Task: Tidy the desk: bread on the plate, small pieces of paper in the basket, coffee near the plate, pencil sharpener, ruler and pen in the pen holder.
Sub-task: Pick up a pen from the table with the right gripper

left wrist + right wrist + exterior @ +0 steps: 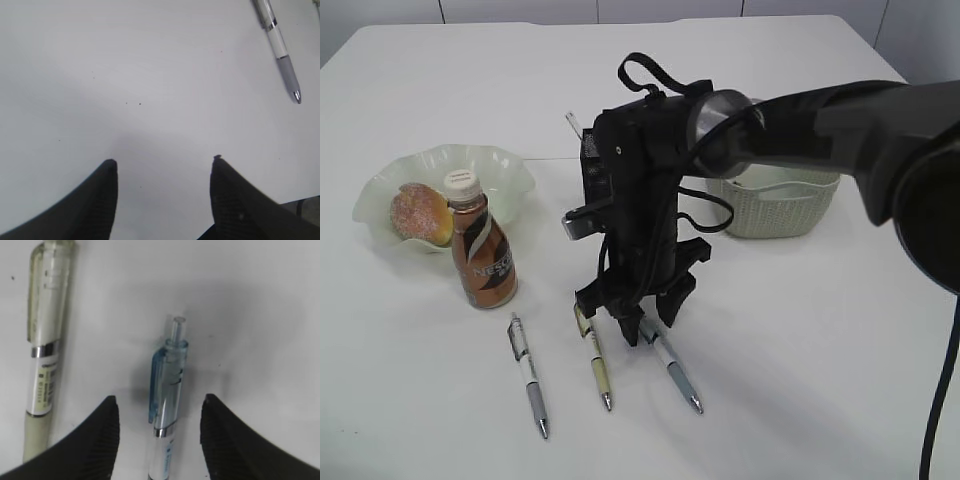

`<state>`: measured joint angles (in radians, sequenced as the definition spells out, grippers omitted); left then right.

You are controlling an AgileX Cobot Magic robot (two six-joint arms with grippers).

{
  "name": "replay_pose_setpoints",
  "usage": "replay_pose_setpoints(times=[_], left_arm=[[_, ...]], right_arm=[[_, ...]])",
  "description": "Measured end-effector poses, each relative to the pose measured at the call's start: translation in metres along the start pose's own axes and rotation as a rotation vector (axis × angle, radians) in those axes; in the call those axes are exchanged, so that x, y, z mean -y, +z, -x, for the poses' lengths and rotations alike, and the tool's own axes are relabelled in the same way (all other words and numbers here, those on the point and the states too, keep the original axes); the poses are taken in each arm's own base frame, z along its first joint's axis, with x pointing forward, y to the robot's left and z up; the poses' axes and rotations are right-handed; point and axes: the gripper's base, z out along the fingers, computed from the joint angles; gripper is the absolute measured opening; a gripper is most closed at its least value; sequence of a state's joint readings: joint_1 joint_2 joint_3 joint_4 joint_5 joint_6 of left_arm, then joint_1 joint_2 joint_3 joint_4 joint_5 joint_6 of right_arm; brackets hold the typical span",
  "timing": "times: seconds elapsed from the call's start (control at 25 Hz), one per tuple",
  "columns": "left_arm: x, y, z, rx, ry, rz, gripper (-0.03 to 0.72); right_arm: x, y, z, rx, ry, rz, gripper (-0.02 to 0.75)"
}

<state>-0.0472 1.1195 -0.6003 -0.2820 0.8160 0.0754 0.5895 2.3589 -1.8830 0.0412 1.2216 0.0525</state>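
Bread in the plate at far left of the tabletop. Coffee upright just in front of the plate. Three pens in a row nearer the front: left pen, middle pen, right pen. Right hand over the right pen's rear end, one finger either side. Basket behind, to the right.
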Motion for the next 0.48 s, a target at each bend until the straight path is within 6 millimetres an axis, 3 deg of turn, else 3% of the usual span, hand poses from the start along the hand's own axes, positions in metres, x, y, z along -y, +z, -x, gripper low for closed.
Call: replay_pose_setpoints(times=[0.48], left_arm=[[0.0,0.0,0.0,0.0,0.0,0.0,0.433]], right_arm=[[0.0004,0.0065,0.0002,-0.012,0.0,-0.003,0.388]])
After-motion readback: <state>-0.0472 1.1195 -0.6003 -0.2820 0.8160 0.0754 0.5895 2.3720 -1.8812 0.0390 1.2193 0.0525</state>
